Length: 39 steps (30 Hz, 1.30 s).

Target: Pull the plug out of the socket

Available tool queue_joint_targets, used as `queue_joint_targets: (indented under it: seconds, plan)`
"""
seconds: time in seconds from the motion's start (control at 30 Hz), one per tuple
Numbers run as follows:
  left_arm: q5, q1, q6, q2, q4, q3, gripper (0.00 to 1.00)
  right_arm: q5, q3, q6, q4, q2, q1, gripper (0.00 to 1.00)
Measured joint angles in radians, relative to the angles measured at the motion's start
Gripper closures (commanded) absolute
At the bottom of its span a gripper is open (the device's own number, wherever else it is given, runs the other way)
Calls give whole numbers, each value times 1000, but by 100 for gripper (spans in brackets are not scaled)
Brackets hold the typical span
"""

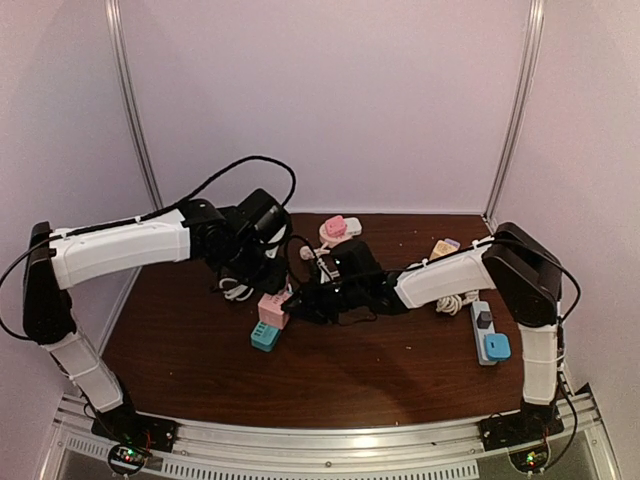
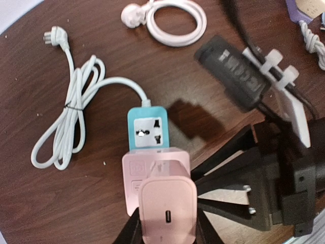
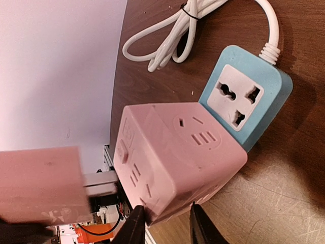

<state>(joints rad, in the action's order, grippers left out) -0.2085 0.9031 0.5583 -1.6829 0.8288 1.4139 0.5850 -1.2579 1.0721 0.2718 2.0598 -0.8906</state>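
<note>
**Pink plug drawn back from pink socket cube**

Clenched in the left gripper (image 2: 167,224): the pink plug (image 2: 167,201), its small port facing the wrist camera. Pinched at its lower edge by the right gripper (image 3: 165,223): the pink socket cube (image 3: 172,152). Between the two, bare metal prongs (image 3: 101,184) showing; cannot tell whether their tips sit inside the slots. Touching the cube's far side, a blue socket cube (image 3: 249,96), trailing a white cord (image 2: 71,122) across the brown table (image 2: 61,203).
</note>
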Motion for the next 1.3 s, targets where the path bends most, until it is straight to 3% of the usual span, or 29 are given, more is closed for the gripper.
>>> queue_joint_targets:
  seconds: [0.3,0.53,0.77,0.9,1.07,1.3]
  plan:
    - [-5,-5,0,69,-76,-5,99,-4,-20,9,-19,7,-1,66]
    - [-32,-82,21,129,-72,-93,98,-16,-34,-19,-49,7,-2,56]
    - [-12,-259,65,261,-101,-190,99,-42,-42,-68,-73,4,-2,31]
    - [95,-439,95,320,-178,-311,99,-72,-43,-121,-105,-38,-2,16]
    - [236,-620,131,343,-255,-442,96,-123,-43,-212,-141,-136,0,8]
    - [423,-758,146,361,-379,-587,91,-194,-44,-334,-198,-252,5,6]
